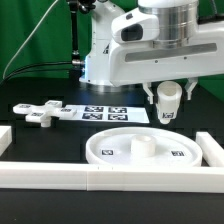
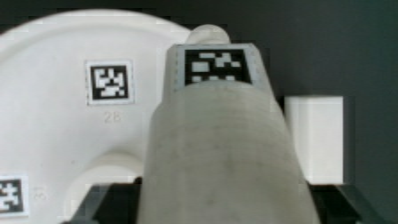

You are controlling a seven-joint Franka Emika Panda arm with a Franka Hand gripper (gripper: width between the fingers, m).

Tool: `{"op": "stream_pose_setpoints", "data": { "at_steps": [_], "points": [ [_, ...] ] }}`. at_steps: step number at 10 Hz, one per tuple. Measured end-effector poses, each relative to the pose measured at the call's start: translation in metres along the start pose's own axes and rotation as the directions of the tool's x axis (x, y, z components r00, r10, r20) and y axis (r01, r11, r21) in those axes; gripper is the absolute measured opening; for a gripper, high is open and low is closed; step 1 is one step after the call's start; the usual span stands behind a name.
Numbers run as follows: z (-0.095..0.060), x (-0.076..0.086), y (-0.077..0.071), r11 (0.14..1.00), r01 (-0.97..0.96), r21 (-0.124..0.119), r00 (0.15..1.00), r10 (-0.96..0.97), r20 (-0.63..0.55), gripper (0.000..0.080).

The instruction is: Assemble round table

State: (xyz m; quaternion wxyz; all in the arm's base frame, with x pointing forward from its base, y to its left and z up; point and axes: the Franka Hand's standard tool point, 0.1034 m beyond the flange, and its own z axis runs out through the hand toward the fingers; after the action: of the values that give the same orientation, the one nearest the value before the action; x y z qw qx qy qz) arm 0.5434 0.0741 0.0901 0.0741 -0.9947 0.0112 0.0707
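The two-finger gripper (image 1: 168, 108) clamps the short white plastic cylindrical leg (image 1: 168, 98) above the rim of the large round rimmed white plastic disc (image 1: 140, 150), so nothing seems joined yet, and the white cross-shaped piece (image 1: 38, 114) lies loose, well apart from that disc

Cross-shaped piece (image 1: 38, 114) lies at the exterior view's left of the disc (image 1: 101, 144).
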Motion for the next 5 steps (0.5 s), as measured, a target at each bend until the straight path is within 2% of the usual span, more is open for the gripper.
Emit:
{"op": "stream_pose_setpoints", "data": {
  "at_steps": [1,2,3,4,5],
  "points": [
    [0.001,0.005,0.001,1.0,0.026,-0.012,0.995,-0.027,-0.094,0.0407],
    [-0.004,0.008,0.002,0.995,0.088,-0.054,0.979,-0.097,-0.179,0.0407],
    [-0.01,0.012,0.005,0.989,0.125,-0.074,0.961,-0.139,-0.238,0.0407],
    [-0.019,0.018,0.009,0.986,0.141,-0.093,0.936,-0.163,-0.311,0.0407],
    [-0.026,0.019,0.01,0.985,0.139,-0.097,0.924,-0.165,-0.345,0.0407]
  ]
}}
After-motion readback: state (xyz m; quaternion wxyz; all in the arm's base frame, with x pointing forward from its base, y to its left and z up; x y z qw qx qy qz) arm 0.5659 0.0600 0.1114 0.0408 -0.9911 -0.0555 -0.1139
